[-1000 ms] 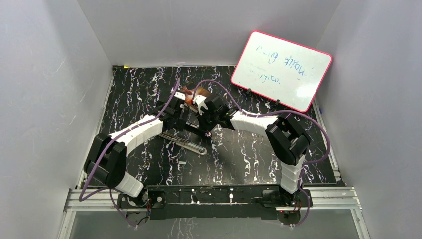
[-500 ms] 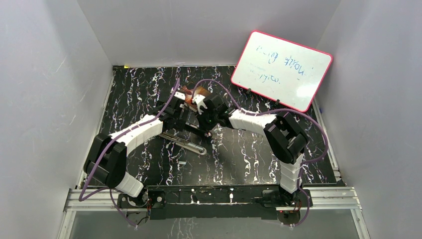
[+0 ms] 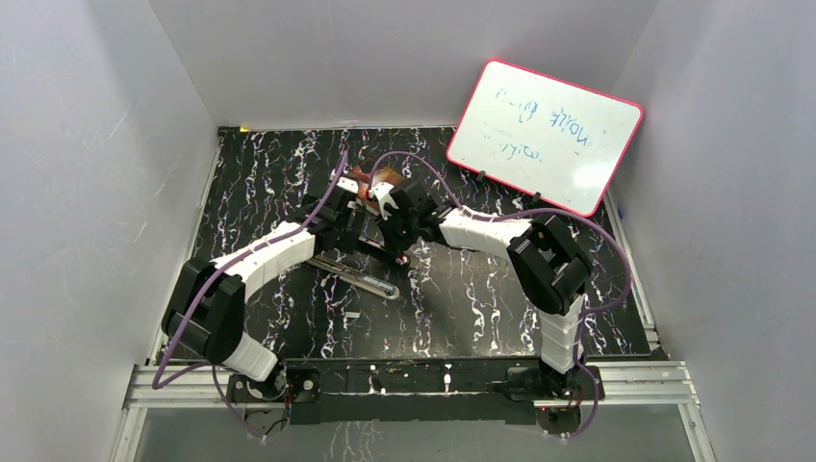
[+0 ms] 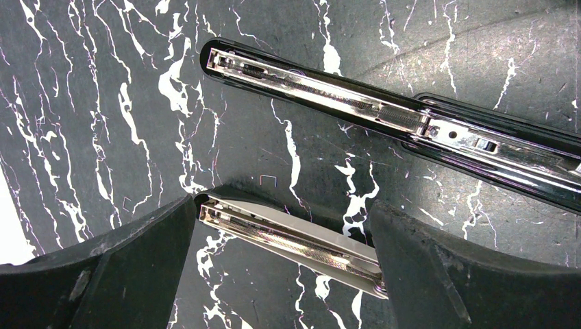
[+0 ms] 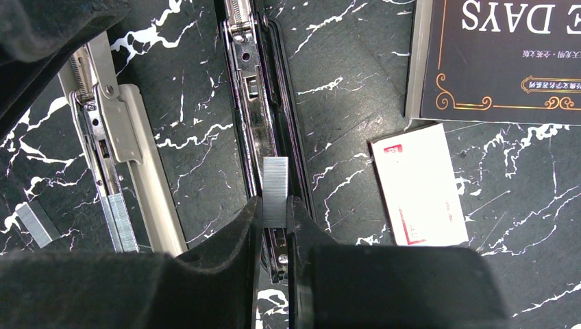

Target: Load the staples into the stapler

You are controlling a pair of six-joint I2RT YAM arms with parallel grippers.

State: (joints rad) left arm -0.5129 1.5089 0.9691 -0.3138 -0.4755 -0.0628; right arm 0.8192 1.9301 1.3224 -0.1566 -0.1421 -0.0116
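Both arms stretch toward the middle of the table, left arm and right arm with wrists almost meeting. Left gripper has its fingers spread wide, right gripper is pinched tight on the staples.

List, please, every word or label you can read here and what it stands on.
"E DAYS": dark book cover, cut off at the frame edge.
Small print beneath it: too small to read.
Whiteboard: blue handwriting, too blurred to read.
White-and-red box: nothing legible.
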